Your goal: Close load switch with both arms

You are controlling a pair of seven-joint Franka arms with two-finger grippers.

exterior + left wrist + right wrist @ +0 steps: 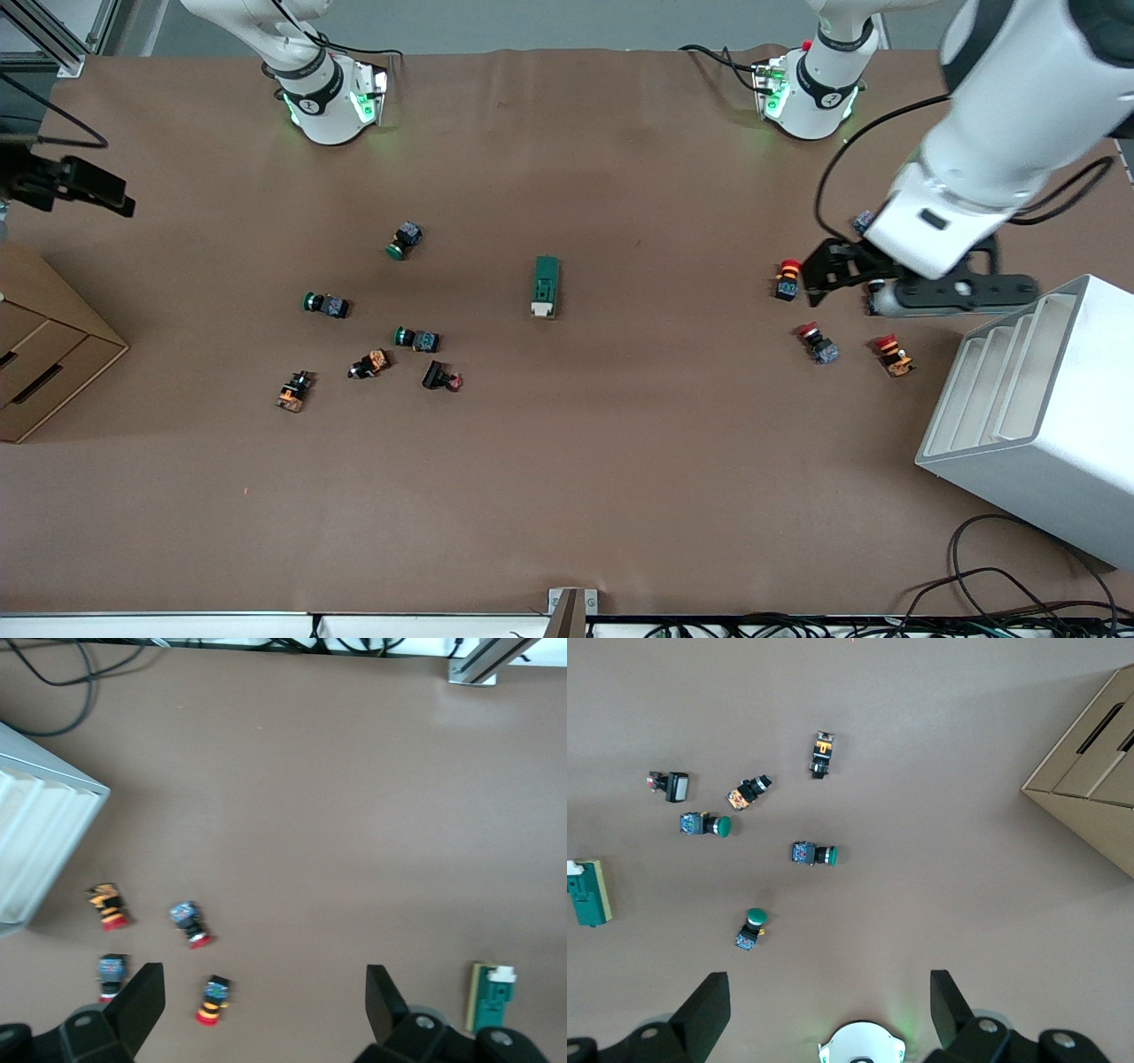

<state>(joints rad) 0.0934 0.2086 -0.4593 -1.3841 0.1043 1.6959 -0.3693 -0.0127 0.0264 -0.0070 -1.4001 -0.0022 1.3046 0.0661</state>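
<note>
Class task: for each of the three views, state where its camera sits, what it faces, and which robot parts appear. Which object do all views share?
Front view: high, facing both bases; left pincer over red buttons.
Left wrist view: looks down past its open fingers at the table.
Right wrist view: looks down past the open right pincer and its own base.
Shared: the load switch.

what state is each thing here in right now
load switch: lying flat mid-table, untouched, white lever end toward the front camera
left tool: open, empty, over the red buttons at the left arm's end
right tool: open, empty, up over the table near its own base
green buttons: on their sides, scattered toward the right arm's end
white rack: slots empty as far as visible
cardboard drawers: shut
</note>
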